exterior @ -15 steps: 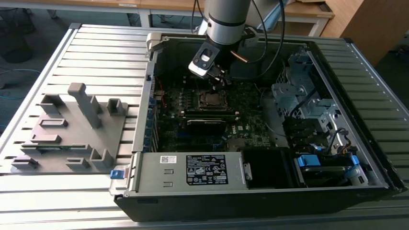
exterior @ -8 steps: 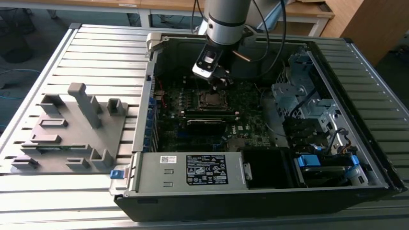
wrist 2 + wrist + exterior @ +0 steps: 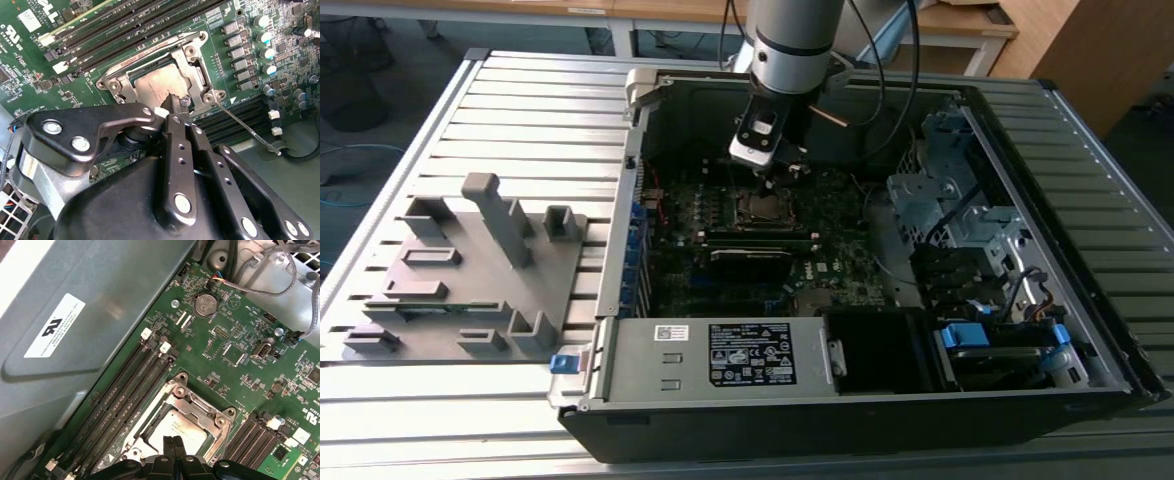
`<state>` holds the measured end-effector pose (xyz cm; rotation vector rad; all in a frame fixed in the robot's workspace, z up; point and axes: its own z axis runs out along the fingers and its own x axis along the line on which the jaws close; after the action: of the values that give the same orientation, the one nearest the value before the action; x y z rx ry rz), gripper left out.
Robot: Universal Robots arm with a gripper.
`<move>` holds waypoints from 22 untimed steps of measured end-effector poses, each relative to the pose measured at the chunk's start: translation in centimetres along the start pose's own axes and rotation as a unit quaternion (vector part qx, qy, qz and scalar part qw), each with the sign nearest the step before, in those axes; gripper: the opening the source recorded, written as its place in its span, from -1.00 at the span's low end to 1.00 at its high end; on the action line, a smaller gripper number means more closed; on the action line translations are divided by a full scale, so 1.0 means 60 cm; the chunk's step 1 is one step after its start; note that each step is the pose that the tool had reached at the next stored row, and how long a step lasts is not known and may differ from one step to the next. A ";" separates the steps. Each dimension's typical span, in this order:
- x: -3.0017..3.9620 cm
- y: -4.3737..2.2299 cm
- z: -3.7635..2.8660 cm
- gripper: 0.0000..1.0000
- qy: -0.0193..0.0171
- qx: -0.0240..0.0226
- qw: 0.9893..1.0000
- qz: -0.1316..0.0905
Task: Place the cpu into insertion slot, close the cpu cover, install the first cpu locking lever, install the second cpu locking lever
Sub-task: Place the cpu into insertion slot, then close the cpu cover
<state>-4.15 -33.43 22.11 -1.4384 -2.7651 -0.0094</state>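
The pincer (image 3: pixel 172 441), fingers closed together and gripping nothing, hangs at the edge of the cpu cover (image 3: pixel 198 401), which lies over the cpu (image 3: pixel 187 427).

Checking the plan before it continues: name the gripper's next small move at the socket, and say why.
Probably slide the shut gripper sideways onto the thin locking lever and press it down. The cpu already lies under the cpu cover, which looks lowered, while that lever juts away from the frame, seemingly unlatched. The gripper sits at the cover's edge, holding nothing.
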 end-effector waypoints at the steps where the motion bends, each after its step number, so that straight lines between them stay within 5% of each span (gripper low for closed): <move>1: 0.000 0.000 0.000 -0.80 0.000 0.000 1.000 0.000; 6: 0.000 0.000 0.000 -0.80 0.000 0.000 1.000 -0.002; 12: 0.000 0.000 0.001 -0.80 0.000 0.001 0.999 -0.039; 16: 0.000 0.000 0.002 -0.80 0.000 0.002 0.998 -0.070; 22: 0.000 0.001 0.003 -0.80 -0.001 0.003 0.994 -0.113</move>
<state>-4.10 -33.43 21.91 -1.1162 -2.9096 -0.0052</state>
